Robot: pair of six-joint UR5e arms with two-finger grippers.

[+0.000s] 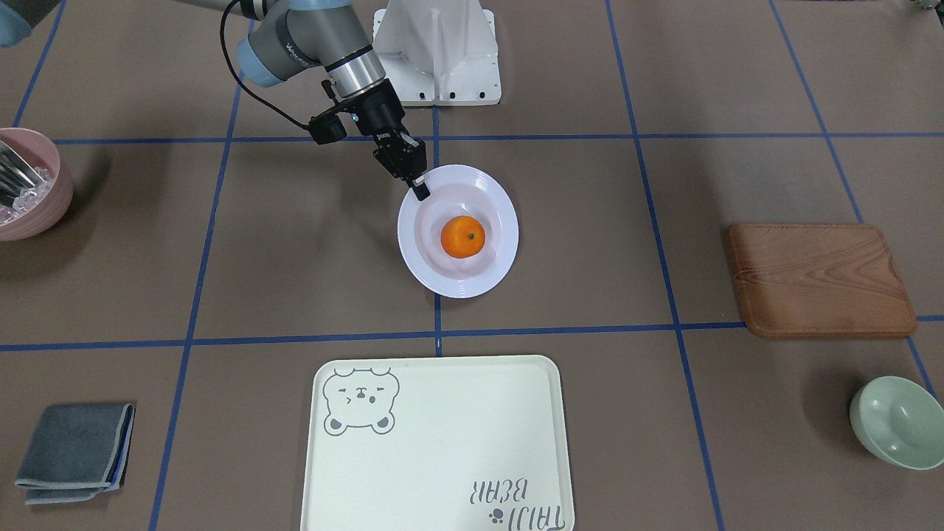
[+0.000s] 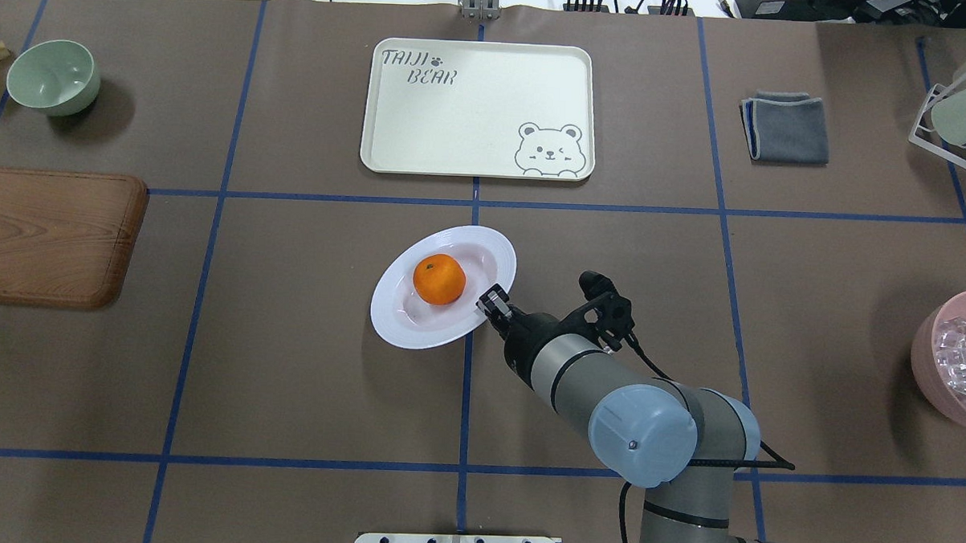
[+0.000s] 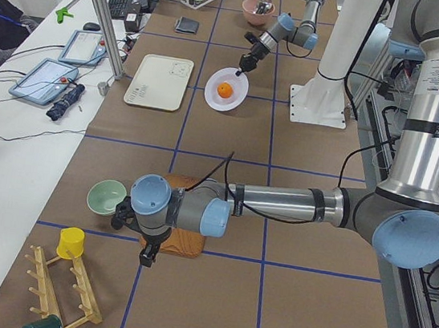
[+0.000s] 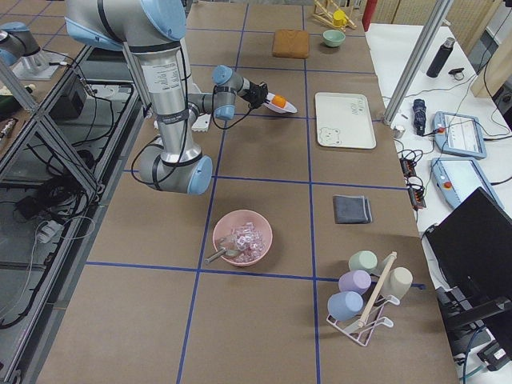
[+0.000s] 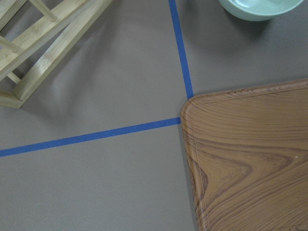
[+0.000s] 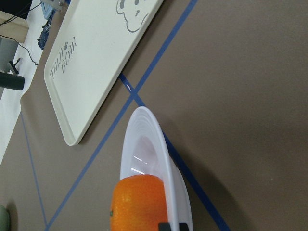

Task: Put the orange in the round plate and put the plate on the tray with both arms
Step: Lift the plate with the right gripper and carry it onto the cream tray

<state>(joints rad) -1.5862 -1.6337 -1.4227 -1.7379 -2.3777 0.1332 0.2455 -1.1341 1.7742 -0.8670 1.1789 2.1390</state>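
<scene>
so the right gripper (image 1: 419, 190) was closed down narrow on the rim of the round plate (image 1: 503, 221), pinching the edge on the robot's side, with one black finger lying on top of the ridged rim; the other finger was tucked under the plate and I couldn't really see it. The orange (image 1: 462, 237) sat right in the middle of the plate's well, not touching the finger, just near it. The plate looked tipped in the overhead and wrist views, higher on the gripped side, but I couldn't tell if it was fully off the table (image 1: 295, 258). The tray (image 1: 442, 442) lay flat further out from the robot, apart from the plate with a blue tape line (image 1: 560, 330) running between them, and nothing on it. The left gripper (image 3: 147, 258) was way off at the other end, hanging over the near corner of the wooden board (image 5: 245, 159) close to the green bowl (image 5: 255, 7). It only showed up small in the side view and its own wrist camera caught no fingers, so I couldn't tell how far open it was, and it wasn't holding anything I could make out
</scene>
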